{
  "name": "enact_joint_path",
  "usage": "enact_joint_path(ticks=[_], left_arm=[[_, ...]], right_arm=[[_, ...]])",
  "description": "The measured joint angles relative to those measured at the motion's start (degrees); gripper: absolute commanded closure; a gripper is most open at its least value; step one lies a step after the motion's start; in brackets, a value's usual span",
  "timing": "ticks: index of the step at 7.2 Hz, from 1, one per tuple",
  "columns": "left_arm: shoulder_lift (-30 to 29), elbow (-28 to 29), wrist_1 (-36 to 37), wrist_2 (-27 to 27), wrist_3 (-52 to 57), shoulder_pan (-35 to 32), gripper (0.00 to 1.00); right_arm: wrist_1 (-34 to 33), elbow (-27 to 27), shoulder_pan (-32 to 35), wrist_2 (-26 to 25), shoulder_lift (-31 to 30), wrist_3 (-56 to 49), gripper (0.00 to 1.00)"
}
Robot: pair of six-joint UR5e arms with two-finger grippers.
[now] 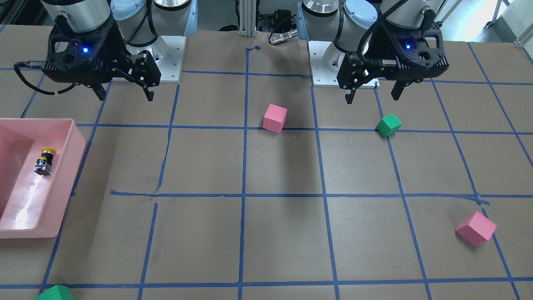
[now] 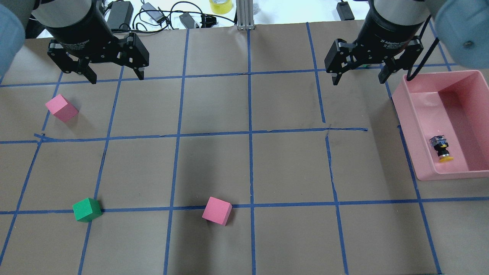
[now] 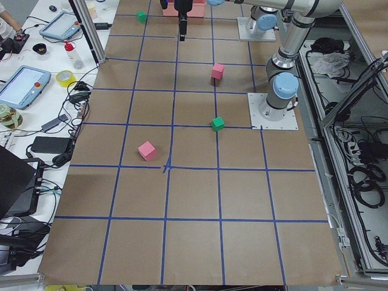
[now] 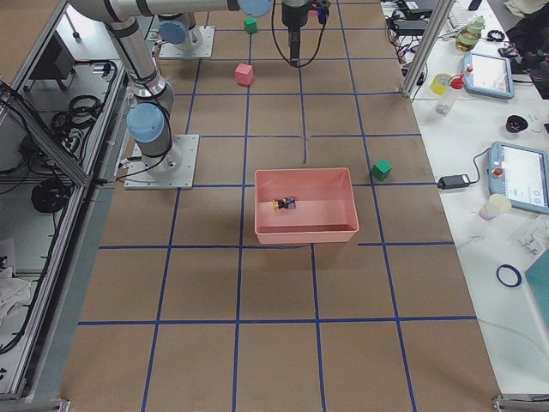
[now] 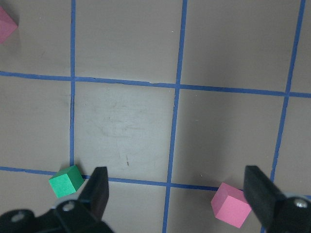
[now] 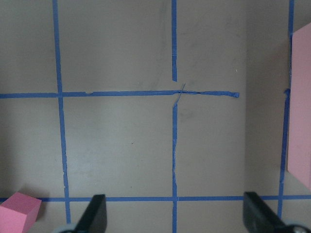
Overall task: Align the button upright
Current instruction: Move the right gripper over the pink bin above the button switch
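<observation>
The button (image 2: 441, 149) lies on its side on the floor of the pink bin (image 2: 414, 137), closer to the bin's end wall that faces the robot; its yellow cap points toward that wall and its grey square base points the other way, so it is not upright. The bin stands on the worktop (image 2: 286, 168), which is covered with brown paper and blue tape lines. The right gripper (image 2: 359, 82) hangs in the air beside the bin, on the bin's long side that faces the middle of the worktop; its fingers (image 2: 335, 78) are spread wide and pinch nothing. The left gripper (image 2: 117, 78) hangs well apart from the bin, over the opposite end of the worktop; its fingers (image 2: 139, 72) are spread wide as well. A green cube (image 4: 382, 169) sits near the bin, at its side away from the robot; a pink cube (image 2: 217, 211), a second green cube (image 2: 87, 209) and a second pink cube (image 2: 62, 108) lie well apart from the bin.
</observation>
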Motion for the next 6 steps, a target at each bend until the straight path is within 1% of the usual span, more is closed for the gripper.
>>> enact_joint_path(ticks=[3,6], left_arm=[[0.19,-0.16,0.24,-3.09,1.37,0.04,0.0],[0.21,-0.23,0.59,-3.61,2.07,0.05,0.0]], right_arm=[[0.31,-0.32,-0.18,-0.18,0.01,0.07,0.0],[0.35,-0.37,-1.06,-0.2,0.12,0.75,0.0]])
